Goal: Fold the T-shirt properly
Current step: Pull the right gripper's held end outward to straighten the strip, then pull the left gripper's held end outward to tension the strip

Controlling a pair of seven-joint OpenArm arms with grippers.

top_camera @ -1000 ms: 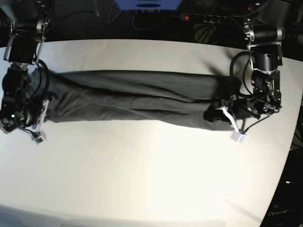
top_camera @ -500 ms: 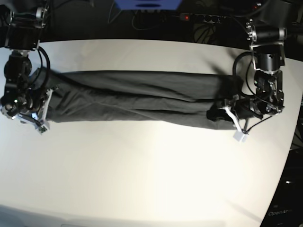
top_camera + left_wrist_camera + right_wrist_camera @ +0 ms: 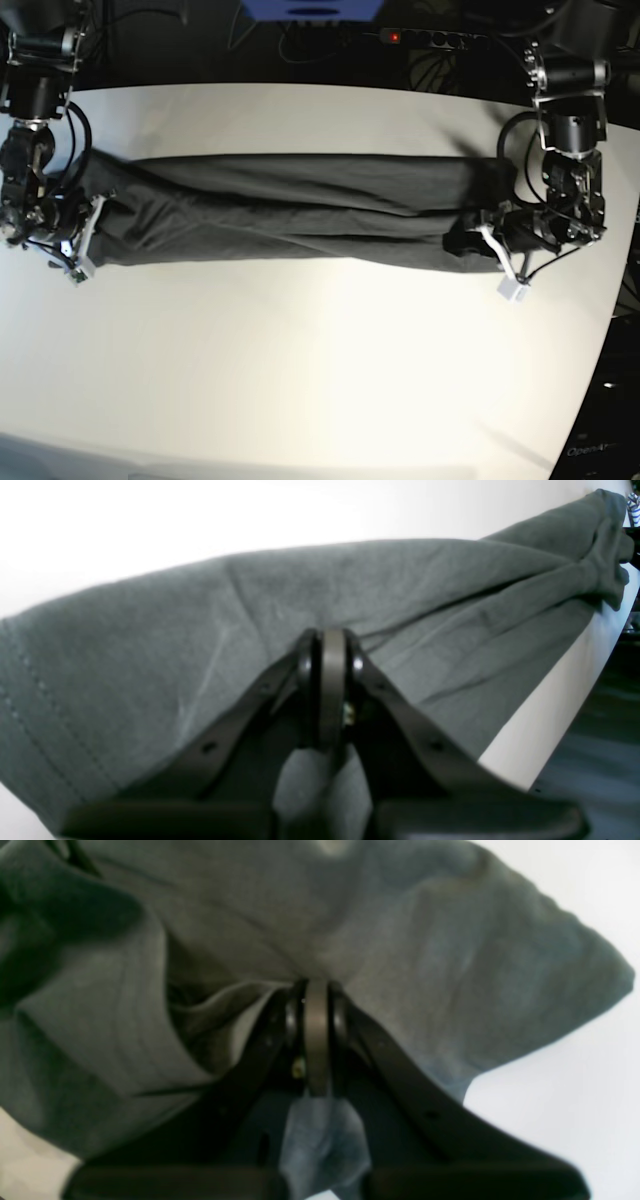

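Note:
The dark charcoal-grey T-shirt [image 3: 290,210] lies as a long folded band across the white table [image 3: 320,360], stretched between my two grippers. My left gripper [image 3: 478,243], on the base view's right, is shut on the shirt's end. In the left wrist view its jaws [image 3: 330,680] are pressed together with a fold of grey fabric [image 3: 320,785] caught between them. My right gripper [image 3: 88,232], on the base view's left, is shut on the other end. In the right wrist view its jaws [image 3: 315,1030] pinch bunched fabric [image 3: 320,1140]. The neck label is hidden.
The table's curved right edge [image 3: 615,290] runs just beyond my left arm. Behind the far edge are dark cables, a power strip [image 3: 425,37] with a red light and a blue object [image 3: 310,10].
My right gripper has moved down and closed on its end. My left gripper has shifted slightly right. The shirt is drawn more taut.

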